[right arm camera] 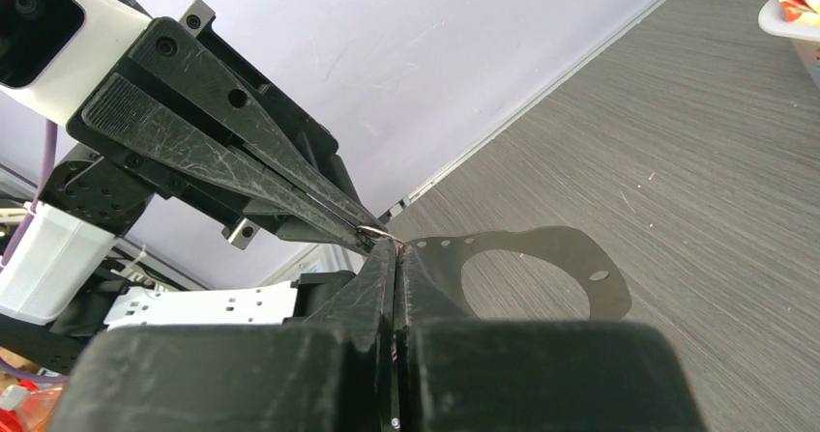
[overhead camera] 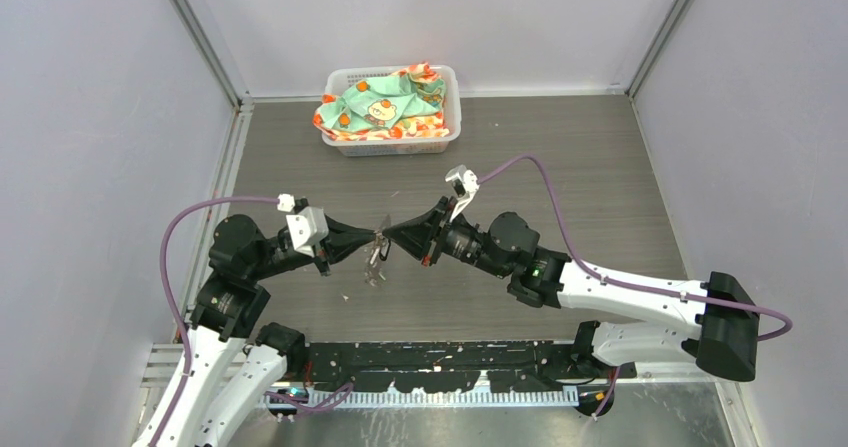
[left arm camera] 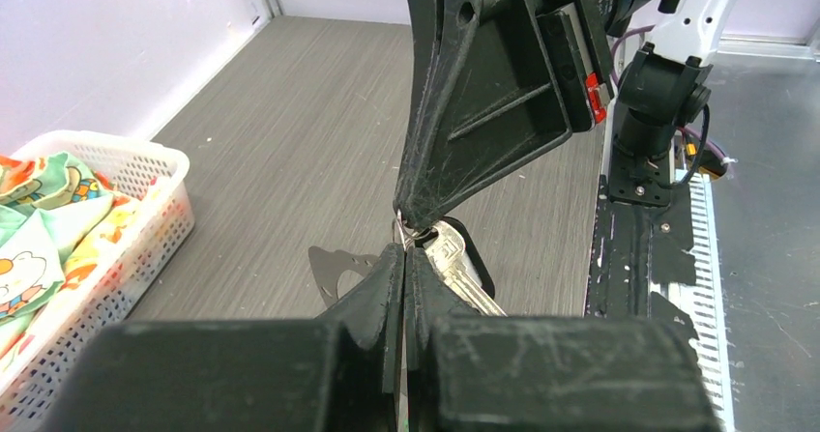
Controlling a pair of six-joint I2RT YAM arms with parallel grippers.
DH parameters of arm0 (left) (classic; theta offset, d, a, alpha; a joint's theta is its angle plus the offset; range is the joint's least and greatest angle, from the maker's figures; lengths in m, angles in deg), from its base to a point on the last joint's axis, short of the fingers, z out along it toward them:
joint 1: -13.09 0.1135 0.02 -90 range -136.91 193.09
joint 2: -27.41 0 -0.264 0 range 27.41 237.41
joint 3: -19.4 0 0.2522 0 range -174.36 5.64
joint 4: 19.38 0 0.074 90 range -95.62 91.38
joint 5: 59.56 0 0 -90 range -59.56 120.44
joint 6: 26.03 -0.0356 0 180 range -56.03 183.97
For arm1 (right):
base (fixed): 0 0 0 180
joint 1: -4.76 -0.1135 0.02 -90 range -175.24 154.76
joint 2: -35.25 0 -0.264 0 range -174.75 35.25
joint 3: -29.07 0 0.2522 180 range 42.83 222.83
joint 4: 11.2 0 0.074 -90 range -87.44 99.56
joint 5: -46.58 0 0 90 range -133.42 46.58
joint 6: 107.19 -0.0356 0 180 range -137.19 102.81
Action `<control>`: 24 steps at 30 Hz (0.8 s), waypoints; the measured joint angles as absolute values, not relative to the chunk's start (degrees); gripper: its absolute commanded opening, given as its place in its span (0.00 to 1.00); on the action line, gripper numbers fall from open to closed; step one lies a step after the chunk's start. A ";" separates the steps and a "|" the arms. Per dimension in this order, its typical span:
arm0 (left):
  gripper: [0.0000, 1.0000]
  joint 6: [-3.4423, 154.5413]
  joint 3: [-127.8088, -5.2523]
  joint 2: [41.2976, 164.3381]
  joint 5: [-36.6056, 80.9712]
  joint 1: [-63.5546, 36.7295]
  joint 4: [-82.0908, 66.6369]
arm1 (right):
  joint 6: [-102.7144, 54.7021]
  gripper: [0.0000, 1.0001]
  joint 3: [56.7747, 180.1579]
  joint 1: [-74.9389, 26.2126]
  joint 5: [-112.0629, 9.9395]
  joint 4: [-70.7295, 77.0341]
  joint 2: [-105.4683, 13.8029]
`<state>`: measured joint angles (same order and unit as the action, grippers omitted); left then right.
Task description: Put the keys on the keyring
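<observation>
Over the tabletop (overhead camera: 560, 167), left claw (overhead camera: 374, 238) from 9 o'clock and right claw (overhead camera: 389, 235) from 3 o'clock both pinched the keyring (left arm camera: 400, 227), a black-headed key (left arm camera: 451, 255) dangling.

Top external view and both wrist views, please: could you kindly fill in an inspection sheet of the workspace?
Surface: grey wood-grain table, scuffed.
Job's things: black-headed key hangs at a small wire ring at the gripper tips; thin grey plate with a large hole beside them; green key not seen.
Clutter: white basket of printed cloth at the far edge.
Grippers: left gripper and right gripper both shut on the ring, tip to tip.
Cables: purple cable along each arm.
Surroundings: pale walls on three sides.
</observation>
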<state>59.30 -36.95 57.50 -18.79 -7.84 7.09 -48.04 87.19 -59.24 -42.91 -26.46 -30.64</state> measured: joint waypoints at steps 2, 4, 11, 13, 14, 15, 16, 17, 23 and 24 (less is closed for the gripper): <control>0.00 59.54 -36.95 57.50 -18.79 -7.84 6.96 | -48.55 0.07 86.91 -59.24 -42.93 -26.83 -30.64; 0.01 60.07 -36.95 57.54 -18.79 -7.84 6.82 | -49.05 0.12 86.45 -59.27 -42.95 -27.38 -30.60; 0.00 62.76 -36.97 58.09 -18.94 -7.86 4.77 | -49.70 0.27 84.26 -59.13 -42.23 -27.46 -28.80; 0.00 63.98 -36.97 58.31 -19.05 -7.86 3.68 | -49.70 0.29 83.96 -59.13 -42.01 -27.03 -28.04; 0.00 64.53 -36.97 58.42 -19.07 -7.86 3.20 | -49.68 0.31 83.93 -59.13 -41.95 -26.55 -27.51; 0.00 65.14 -36.99 58.57 -19.12 -7.86 2.74 | -49.68 0.32 83.93 -59.13 -41.88 -26.17 -26.97; 0.00 65.75 -37.06 58.83 -19.23 -7.86 2.30 | -49.66 0.34 83.91 -59.13 -41.79 -25.74 -26.29; 0.00 66.49 -37.10 59.12 -19.29 -7.86 1.84 | -49.55 0.36 83.91 -59.13 -41.75 -25.21 -25.53; 0.00 70.36 -37.91 61.06 -20.97 -7.86 -0.02 | -45.51 0.50 84.81 -58.96 -42.34 -17.87 -20.10; 0.00 71.17 -38.24 61.43 -21.32 -7.86 -0.28 | -43.96 0.52 85.84 -58.85 -43.02 -15.62 -19.32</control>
